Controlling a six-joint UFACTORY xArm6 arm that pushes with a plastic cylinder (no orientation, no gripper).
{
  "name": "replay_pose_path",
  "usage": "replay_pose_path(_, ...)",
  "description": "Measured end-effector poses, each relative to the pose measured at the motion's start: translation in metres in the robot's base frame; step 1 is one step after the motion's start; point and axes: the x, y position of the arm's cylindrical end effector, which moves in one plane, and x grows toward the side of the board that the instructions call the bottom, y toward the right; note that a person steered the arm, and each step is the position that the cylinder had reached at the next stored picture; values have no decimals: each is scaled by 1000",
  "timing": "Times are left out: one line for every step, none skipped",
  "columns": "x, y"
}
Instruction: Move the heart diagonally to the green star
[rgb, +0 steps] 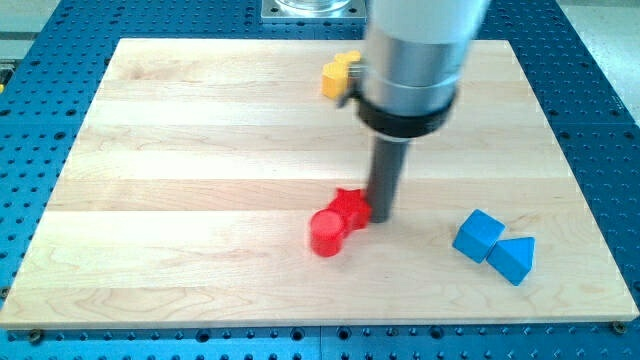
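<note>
Star-shaped, the red block (350, 207) was somewhat blurred (its top edge seemed notched and its outline angular). It lay a little below the middle of the desk (150, 150) and slightly toward the view's right. My tip (382, 218) stood on the desk immediately to this block's right, and the dark rod appeared to touch the block's right side. The arm ended in this plain rod rather than fingers, so it had no spread or pressed-together state; it simply stood upright against the block.

A red cylinder (326, 233) lay against the red block's lower-left side, toward the view's bottom, so the two red pieces formed a short slanting row with my tip at its upper-right end.

A yellow block (338, 75) sat near the desk's top edge, above the red pair. The arm's broad grey body hid its right part, so its shape could not be made out (it might have been the heart).

Toward the view's lower right, well apart from my tip, a blue cube (477, 235) rested with a blue triangular block (514, 259) touching its lower-right side.

The green star did not show anywhere in the view. The desk itself was a pale wooden board lying on a blue perforated base (600, 100).
</note>
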Motion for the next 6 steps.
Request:
replay_pose_path(-3,12)
replay_pose_path(-24,86)
replay_pose_path(-68,100)
replay_pose_path(-119,90)
replay_pose_path(-214,121)
replay_pose_path(-287,94)
